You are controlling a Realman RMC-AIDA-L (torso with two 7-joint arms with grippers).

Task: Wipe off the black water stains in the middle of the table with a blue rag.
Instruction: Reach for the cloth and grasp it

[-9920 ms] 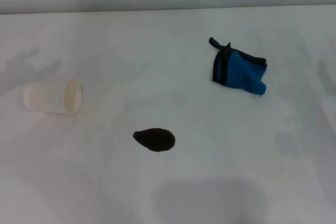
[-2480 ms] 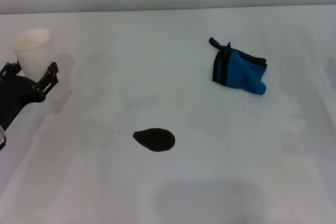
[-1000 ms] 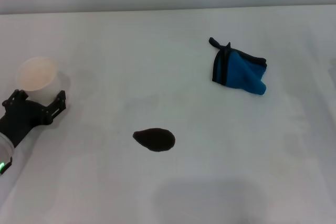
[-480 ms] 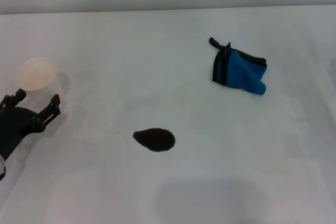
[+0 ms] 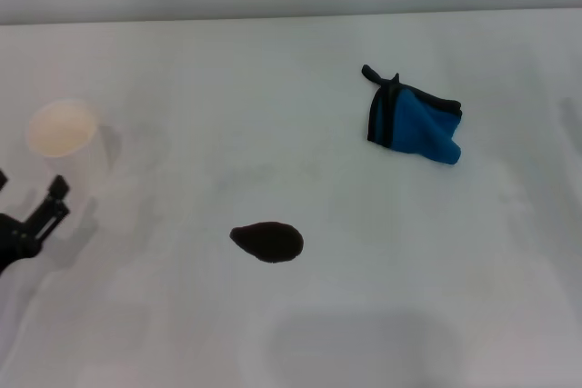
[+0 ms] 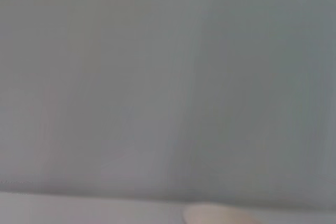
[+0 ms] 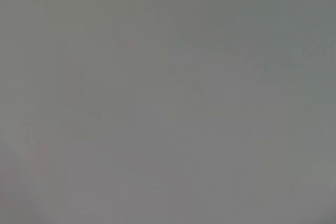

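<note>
**Left gripper drawn back from upright cup**

Pulled back toward the near left edge since 0.5 s ago: left gripper (image 5: 23, 224), now mostly out of the head view, only parts of 2 black fingers (image 5: 50, 208) and part of the body showing. Spread of the jaws: wide open. Clear of the white paper cup (image 5: 65, 141), left standing upright on the table (image 5: 273, 88) at the far left, mouth up. Unmoved through every frame: black water stains (image 5: 267, 242), 1 glossy teardrop blot near the middle, slightly toward the front. Unmoved too: blue rag (image 5: 414, 124), crumpled, black trim band and loop on its left side, lying well apart from the blot, farther back and to the right. Right gripper nowhere in sight. Left wrist view: blank grey surface, pale cup rim (image 6: 220, 216) at the picture's border. Right wrist view: plain grey only.
</note>
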